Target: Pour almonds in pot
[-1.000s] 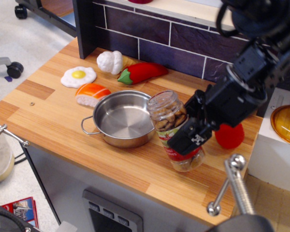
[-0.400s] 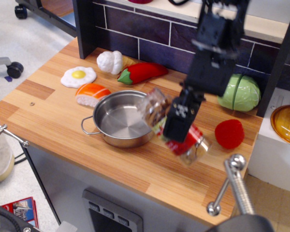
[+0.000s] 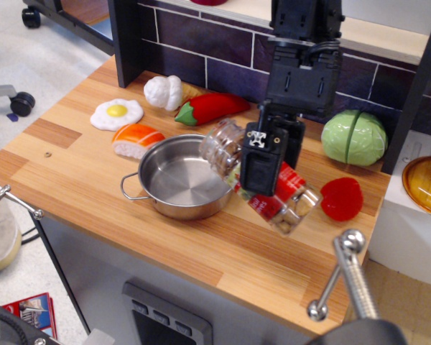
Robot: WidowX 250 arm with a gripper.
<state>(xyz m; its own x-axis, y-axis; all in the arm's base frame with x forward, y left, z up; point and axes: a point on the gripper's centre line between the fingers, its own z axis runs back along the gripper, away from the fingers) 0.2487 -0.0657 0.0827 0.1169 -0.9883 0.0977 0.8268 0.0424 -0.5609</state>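
Since the earlier frames the black robot arm has swung from the right side to above the table centre, and the jar has gone from upright to steeply tilted, mouth toward the pot.

Wooden plank table top: carries all items listed below.

Black gripper: clamped around the middle of the clear plastic jar with red, green and white label. The jar lies tipped, open mouth up and left over the right rim of the pot, base down and right, near the table. The brown almonds inside cannot be made out clearly.

Shallow round shiny steel pot with wire loop handles: sits on the table left of the gripper; its inside shows bare metal.

Green toy cabbage: far right, against the tiled wall.

Red toy pepper with green stem: far side, behind the pot.

Red round toy: right of the jar base.

White toy fried egg with yellow yolk: far left.

Orange and white toy slice: just behind the left part of the pot
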